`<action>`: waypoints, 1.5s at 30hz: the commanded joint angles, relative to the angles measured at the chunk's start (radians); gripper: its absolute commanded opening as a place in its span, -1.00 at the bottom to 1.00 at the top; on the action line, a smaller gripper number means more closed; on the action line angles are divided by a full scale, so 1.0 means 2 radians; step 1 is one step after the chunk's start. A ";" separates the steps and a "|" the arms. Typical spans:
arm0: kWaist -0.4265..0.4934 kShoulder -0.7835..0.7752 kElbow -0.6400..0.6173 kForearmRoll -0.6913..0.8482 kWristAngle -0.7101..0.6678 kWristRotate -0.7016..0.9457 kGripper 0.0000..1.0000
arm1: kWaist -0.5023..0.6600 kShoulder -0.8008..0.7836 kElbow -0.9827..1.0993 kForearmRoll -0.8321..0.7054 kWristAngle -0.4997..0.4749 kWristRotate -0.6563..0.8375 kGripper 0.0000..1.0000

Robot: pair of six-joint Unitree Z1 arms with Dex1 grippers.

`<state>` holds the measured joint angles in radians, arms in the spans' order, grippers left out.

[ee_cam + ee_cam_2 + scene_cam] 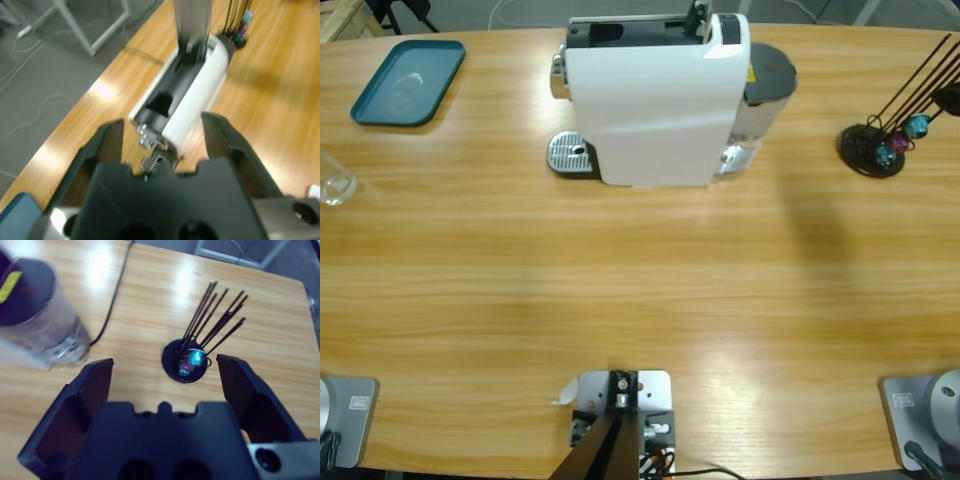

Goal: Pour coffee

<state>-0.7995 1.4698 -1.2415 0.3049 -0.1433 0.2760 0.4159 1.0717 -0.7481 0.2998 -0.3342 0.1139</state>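
Note:
A white coffee machine [655, 100] stands at the back middle of the table, with its metal drip tray [570, 155] on its left and a grey-lidded water tank [765, 85] on its right. A clear glass [332, 180] sits at the table's left edge. No coffee shows in it or anywhere else. My left gripper [162, 122] hangs open high to the left of the coffee machine [190, 95], holding nothing. My right gripper [165, 362] is open and empty above the black capsule stand [189, 362]. Only the tip of my right gripper appears in the high view.
A teal tray [410, 80] lies at the back left. The black capsule stand [875, 150], with thin rods and blue and purple capsules, is at the right. In the right wrist view a black cable [112, 300] runs from the water tank [35, 315] across the table.

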 commanded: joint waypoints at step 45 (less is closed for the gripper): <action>-0.011 -0.187 0.197 0.086 0.221 -0.247 0.95 | -0.154 0.223 0.167 -0.336 0.048 -0.004 0.21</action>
<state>-0.8142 1.0710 -0.8877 0.4681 0.2817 -0.2063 0.1266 1.5060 -0.4497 -0.3656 -0.2389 0.1187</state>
